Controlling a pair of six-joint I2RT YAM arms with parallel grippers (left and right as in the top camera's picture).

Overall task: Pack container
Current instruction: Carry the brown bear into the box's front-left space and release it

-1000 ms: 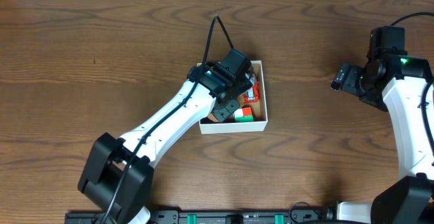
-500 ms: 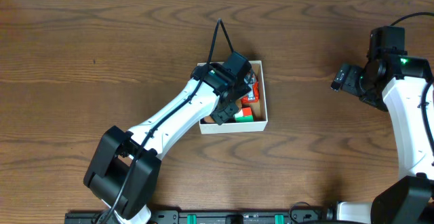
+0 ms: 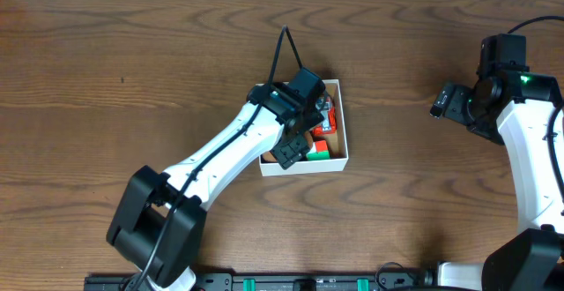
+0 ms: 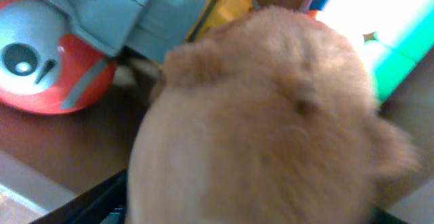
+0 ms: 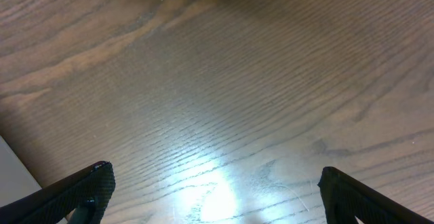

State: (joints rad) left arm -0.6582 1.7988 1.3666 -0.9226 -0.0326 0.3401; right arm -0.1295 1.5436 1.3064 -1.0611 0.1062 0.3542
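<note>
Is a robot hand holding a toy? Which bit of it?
The right gripper holds nothing, open over the table. The left gripper is down in the box against a tan plush; whether it grips it, and where, cannot be told.

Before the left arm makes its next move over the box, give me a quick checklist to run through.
1. Left tool over the small square white cardboard box: ok.
2. Left tool's grip on the fluffy tan plush toy: cannot tell.
3. Red and grey plastic toy inside the box: ok.
4. Right tool open, away from the box: ok.
5. Box flat on the brown wooden table: ok.
</note>
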